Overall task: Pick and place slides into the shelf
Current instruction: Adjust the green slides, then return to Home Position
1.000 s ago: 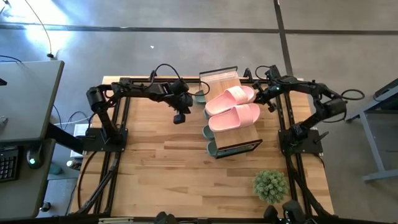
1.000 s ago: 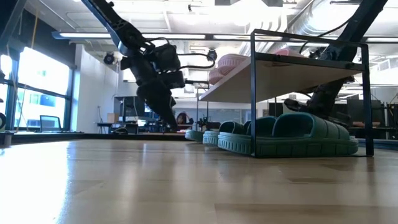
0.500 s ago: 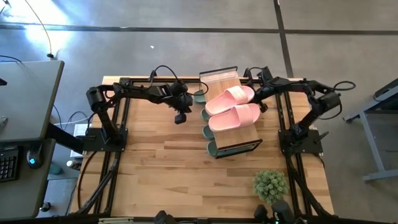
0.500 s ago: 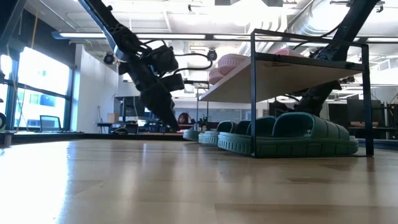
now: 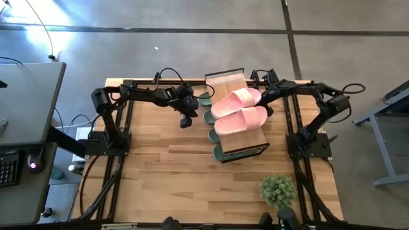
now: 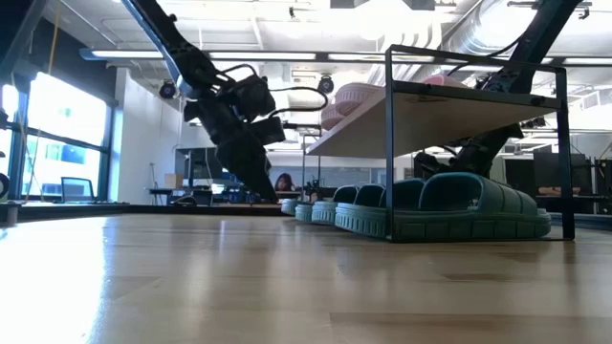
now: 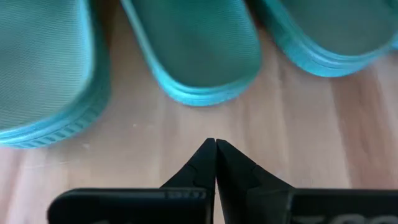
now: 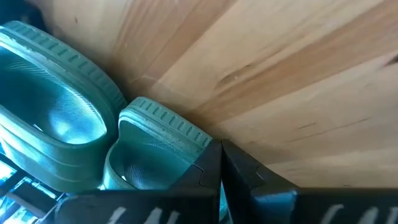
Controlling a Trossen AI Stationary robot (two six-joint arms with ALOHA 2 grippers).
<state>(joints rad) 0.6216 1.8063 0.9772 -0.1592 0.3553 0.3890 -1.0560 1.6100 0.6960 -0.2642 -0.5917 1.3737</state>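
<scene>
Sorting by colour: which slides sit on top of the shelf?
The pale pink pair, side by side on the shelf's wooden top; the sage-green slides all sit on the table beneath it.

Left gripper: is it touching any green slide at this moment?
Apart. In the left wrist view, bare table separates the shut left gripper from the nearest green slide.

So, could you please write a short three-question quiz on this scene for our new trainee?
1. True or false: the pink slides lie on top of the shelf.
2. The left gripper fingers are: A) open B) shut C) holding a slide.
3. What colour are the slides under the shelf?

Key: 1 true; 2 B; 3 green.
</scene>
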